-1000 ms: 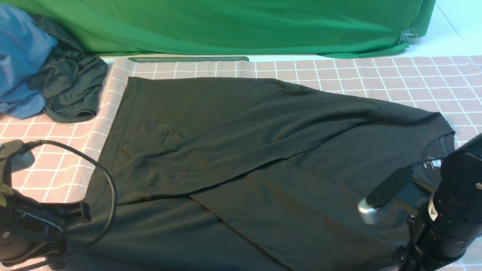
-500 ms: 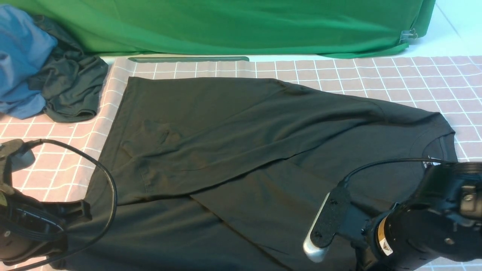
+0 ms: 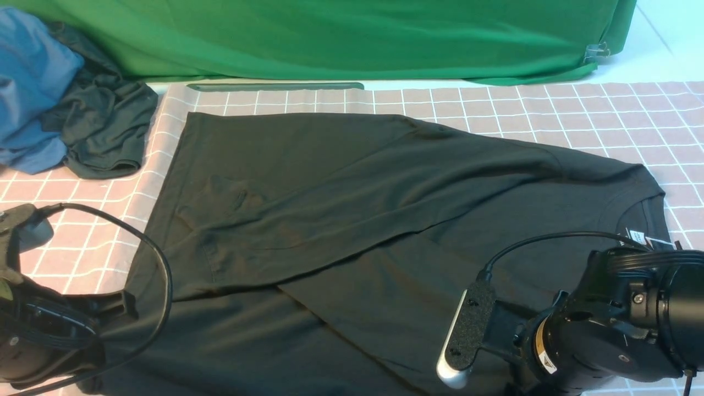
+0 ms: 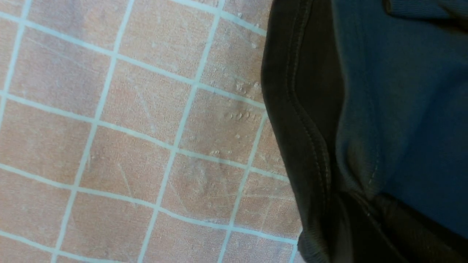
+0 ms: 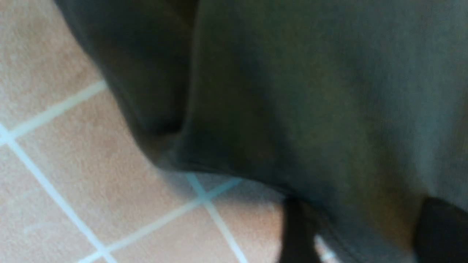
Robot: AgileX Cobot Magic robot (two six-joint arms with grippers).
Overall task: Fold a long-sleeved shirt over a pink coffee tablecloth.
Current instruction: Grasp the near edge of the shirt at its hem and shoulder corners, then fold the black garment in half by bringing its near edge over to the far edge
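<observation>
Right arm (image 3: 605, 330) dropped, rolled sideways | fingers (image 5: 296, 233) apart astride shirt (image 3: 330, 220) edge

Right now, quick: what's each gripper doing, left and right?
Left gripper: shut, at the edge of the long-sleeved shirt; a grip can't be confirmed.
Right gripper: open, fingers straddling the shirt's edge.
</observation>
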